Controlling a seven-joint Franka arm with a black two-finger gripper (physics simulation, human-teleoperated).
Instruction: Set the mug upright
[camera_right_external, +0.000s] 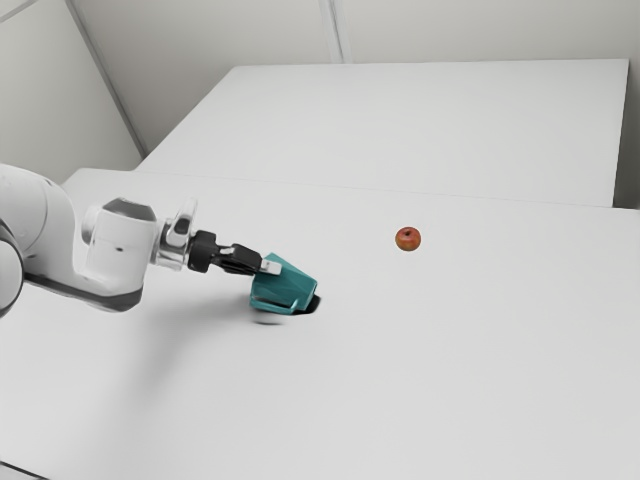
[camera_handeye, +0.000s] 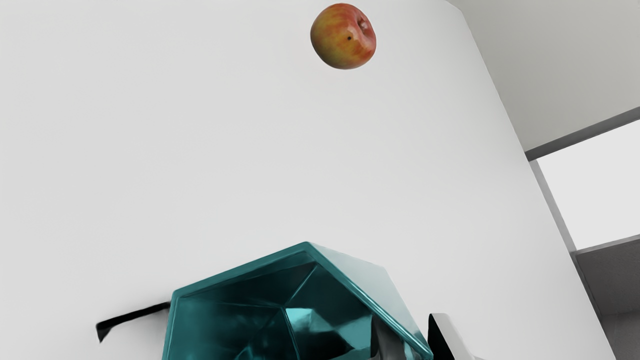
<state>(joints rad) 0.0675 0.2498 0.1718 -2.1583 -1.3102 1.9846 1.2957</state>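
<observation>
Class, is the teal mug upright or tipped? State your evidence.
Tipped: the mug slants in the exterior view, and its open mouth faces the camera in the wrist view.

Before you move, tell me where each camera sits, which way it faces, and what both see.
Exterior view: set at the arm's side, looking down across the table; the arm enters from that view's left, with the gripper at the tilted mug.
Wrist view: on my hand, looking over the mug's open mouth toward the apple and past the table's edge; my fingers show, one inside the mug, one outside.
Shared: gripper, mug, apple and table.
</observation>
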